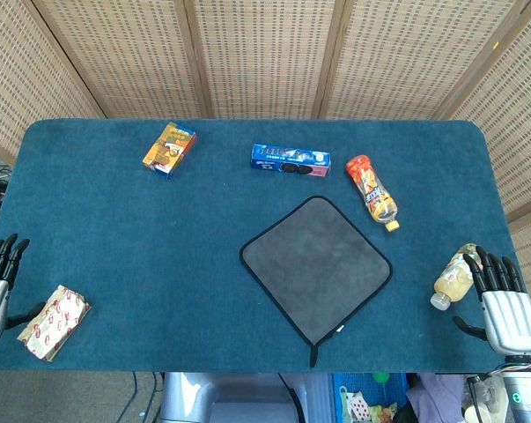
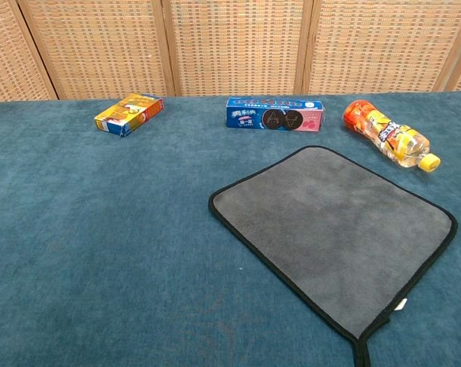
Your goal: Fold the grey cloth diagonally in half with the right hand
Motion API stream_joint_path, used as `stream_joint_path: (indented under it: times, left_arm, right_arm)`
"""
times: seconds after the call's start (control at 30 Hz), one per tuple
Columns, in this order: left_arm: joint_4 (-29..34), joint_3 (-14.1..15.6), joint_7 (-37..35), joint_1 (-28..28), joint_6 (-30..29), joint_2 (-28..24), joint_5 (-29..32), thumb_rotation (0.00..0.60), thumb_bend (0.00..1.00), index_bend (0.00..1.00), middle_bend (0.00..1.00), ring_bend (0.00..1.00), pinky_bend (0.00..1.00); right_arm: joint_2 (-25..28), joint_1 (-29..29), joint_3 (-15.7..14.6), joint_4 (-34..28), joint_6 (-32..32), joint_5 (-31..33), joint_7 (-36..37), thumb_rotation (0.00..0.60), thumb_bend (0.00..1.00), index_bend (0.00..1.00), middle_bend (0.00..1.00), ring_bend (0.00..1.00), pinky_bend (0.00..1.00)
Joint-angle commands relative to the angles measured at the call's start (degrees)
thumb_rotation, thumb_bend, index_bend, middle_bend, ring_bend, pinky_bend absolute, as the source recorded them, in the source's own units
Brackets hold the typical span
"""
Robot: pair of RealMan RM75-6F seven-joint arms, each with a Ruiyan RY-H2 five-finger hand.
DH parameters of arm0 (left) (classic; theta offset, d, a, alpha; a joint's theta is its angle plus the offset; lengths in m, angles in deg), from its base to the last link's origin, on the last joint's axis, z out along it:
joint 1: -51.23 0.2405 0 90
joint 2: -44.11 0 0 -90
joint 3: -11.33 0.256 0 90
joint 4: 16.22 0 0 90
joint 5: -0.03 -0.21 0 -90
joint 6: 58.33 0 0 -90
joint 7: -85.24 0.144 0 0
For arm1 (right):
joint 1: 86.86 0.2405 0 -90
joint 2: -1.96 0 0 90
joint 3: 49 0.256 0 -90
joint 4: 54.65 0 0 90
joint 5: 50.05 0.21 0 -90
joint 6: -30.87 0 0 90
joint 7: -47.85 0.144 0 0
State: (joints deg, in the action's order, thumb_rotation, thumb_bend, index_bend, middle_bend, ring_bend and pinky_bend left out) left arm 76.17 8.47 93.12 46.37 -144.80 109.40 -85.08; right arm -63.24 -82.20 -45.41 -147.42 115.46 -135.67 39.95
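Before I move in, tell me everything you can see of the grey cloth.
The grey cloth is a roughly square piece with rounded corners and a black stitched border; it looks like soft microfibre. It lies flat and unfolded on the blue table, turned like a diamond with one corner toward the robot. A short black loop sticks out at that near corner, with a small white tag on the edge beside it. Nothing rests on it, and neither hand touches it.

We see a yellow box [image 1: 169,149], a blue cookie pack [image 1: 289,160] and an orange bottle [image 1: 372,191] along the far side of the blue table [image 1: 115,238]; nearer us, a red-patterned packet [image 1: 54,322] left, a pale bottle [image 1: 453,279] right.
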Motion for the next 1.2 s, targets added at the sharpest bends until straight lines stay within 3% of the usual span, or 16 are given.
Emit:
stream_joint_path:
  times: [0.03, 0.9, 1.2]
  left_arm:
    - [0.01, 0.03, -0.05, 0.0, 0.05, -0.01, -0.01, 0.6, 0.17, 0.0, 0.0, 0.0, 0.0]
    - [-0.41, -0.02, -0.71, -0.42, 0.64, 0.28, -0.17, 0.6, 0.17, 0.0, 0.0, 0.0, 0.0]
    - [-0.29, -0.09, -0.61, -0.24, 0.14, 0.27, -0.28, 0.6, 0.17, 0.0, 0.0, 0.0, 0.0]
  right_arm:
    - [0.0, 0.0, -0.04, -0.02, -0.01, -0.06, 0.01, 0.6, 0.07, 0.05, 0.0, 0.0, 0.0]
    - [-0.46, -1.21, -0.72, -2.89, 2.84, -2.33, -1.37, 0.6, 0.07, 0.05, 0.0, 0.0, 0.0]
    - [-2.72, -0.28, -4.17, -4.38, 0.17, -7.3, -3.11, 0.6, 0.07, 0.05, 0.0, 0.0, 0.0]
